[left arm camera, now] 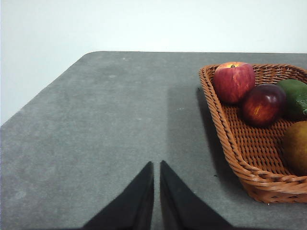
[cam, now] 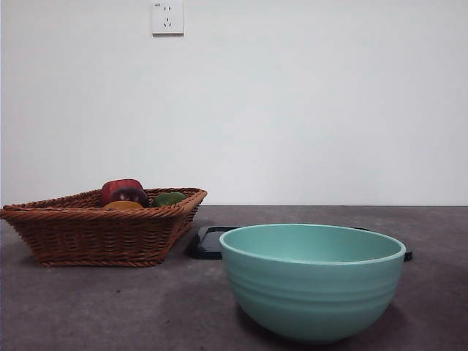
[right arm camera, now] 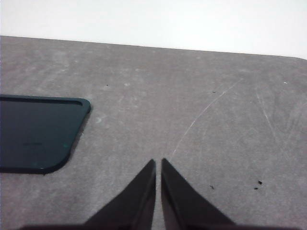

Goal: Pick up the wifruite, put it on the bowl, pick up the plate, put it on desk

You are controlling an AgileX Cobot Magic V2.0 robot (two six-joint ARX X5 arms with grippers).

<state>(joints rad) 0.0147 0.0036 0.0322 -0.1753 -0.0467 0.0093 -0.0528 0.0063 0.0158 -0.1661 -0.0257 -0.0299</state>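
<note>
Spanning the frame, the grey desk meets a white wall with an outlet. Wifruite lies in the basket; bowl stands nearby. Left gripper and right gripper jaws pressed together, empty.

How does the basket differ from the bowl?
The basket is brown woven wicker with sloping sides; the bowl is smooth mint-teal ceramic and round. The basket holds fruit; no fruit shows above the bowl's rim. The basket stands farther back, the bowl nearest the front camera. Both rest on the desk.
</note>
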